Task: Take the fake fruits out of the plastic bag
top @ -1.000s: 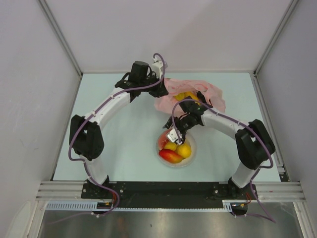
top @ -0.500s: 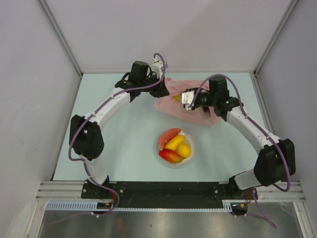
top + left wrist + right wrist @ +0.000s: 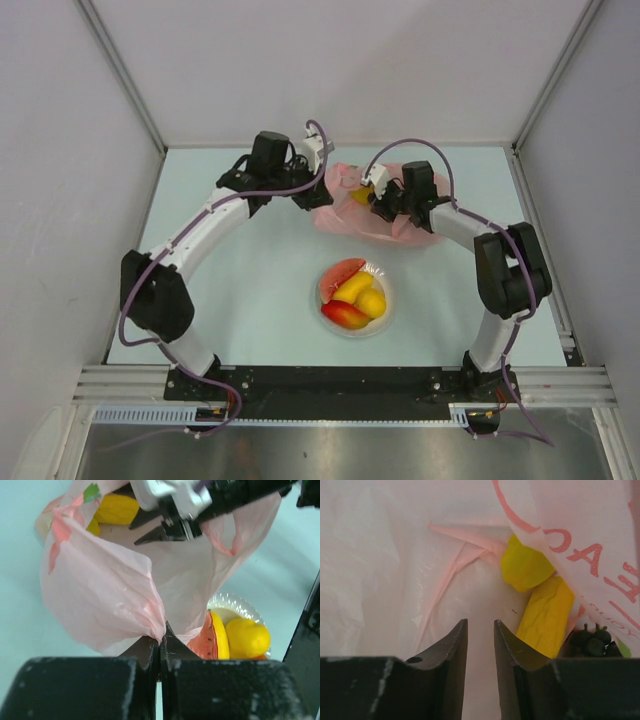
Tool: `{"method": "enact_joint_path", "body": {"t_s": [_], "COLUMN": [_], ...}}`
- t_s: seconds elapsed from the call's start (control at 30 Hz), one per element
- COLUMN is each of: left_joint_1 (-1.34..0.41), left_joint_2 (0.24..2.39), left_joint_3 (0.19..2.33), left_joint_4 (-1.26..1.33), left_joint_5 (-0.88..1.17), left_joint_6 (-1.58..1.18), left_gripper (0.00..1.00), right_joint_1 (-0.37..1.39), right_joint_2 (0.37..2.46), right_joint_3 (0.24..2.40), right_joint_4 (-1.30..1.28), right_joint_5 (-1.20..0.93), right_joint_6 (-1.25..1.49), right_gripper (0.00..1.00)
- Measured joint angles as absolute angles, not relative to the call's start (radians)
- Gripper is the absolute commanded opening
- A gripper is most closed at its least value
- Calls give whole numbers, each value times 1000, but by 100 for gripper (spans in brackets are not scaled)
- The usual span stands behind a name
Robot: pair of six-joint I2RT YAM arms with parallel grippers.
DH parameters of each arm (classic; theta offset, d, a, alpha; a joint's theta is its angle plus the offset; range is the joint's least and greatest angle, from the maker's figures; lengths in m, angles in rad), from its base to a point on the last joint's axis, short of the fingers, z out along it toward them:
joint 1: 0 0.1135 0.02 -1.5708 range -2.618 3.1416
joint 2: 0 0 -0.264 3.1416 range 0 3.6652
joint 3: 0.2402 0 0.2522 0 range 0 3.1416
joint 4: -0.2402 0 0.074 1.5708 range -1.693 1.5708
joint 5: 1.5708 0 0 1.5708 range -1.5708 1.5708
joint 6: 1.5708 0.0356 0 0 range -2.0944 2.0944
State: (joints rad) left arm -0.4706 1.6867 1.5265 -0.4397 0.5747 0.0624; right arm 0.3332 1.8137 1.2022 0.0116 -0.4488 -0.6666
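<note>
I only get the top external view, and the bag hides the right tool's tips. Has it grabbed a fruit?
Observer: No; the right tool has its fingers slightly apart, nothing between them.
Operator: Anything besides yellow fruit in there?
Observer: Yes, a dark grape bunch lies beside the yellow fruits, right of the tool.
Operator: Is the left gripping the bag?
Observer: Yes, the left tool is shut on a fold of the pink plastic bag.

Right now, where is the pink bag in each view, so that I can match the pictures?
Top external: bag in the upper middle, beyond the plate.
Left wrist: bag fills the middle, pinched by the left gripper at the bottom.
Right wrist: bag fills nearly the whole picture.
Shared landmark: yellow fruit inside the bag.
</note>
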Motion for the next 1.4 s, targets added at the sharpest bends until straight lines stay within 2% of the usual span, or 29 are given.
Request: {"method": "enact_joint_path", "body": {"t_s": [0.2, 0.43, 0.6, 0.77, 0.9, 1.07, 1.13, 1.27, 1.4], "left_joint_1": [-471, -471, -471, -471, -471, -471, -471, -471, -471], "left_joint_2": [1656, 1713, 1728, 1744, 1757, 1769, 1773, 1787, 1802], "left_joint_3": [1488, 1517, 1533, 1539, 1544, 1555, 1558, 1562, 1563], "left_joint_4": [-477, -493, -495, -487, -485, -480, -479, -466, -452], "left_joint_5": [572, 571, 571, 571, 572, 572, 573, 578, 579], "left_joint_6": [134, 152, 158, 157, 155, 147, 140, 128, 109], "left_gripper": [0, 0, 1, 0, 0, 0, 0, 0, 0], "right_joint_1": [330, 320, 290, 269, 269, 274, 278, 279, 276], "right_joint_2": [1842, 2004, 2140, 2244, 2246, 2252, 2252, 2252, 2238], "right_joint_3": [1223, 1402, 1571, 1736, 1761, 1783, 1781, 1769, 1752], "right_joint_4": [36, 40, -100, -242, -303, -413, -438, -458, -442], "right_joint_5": [-394, -302, -240, -217, -213, -160, -138, -109, -121], "right_joint_6": [-618, -643, -647, -647, -648, -649, -648, -645, -630], "right_gripper": [40, 44, 54, 49, 57, 61, 58, 32, 23]}}
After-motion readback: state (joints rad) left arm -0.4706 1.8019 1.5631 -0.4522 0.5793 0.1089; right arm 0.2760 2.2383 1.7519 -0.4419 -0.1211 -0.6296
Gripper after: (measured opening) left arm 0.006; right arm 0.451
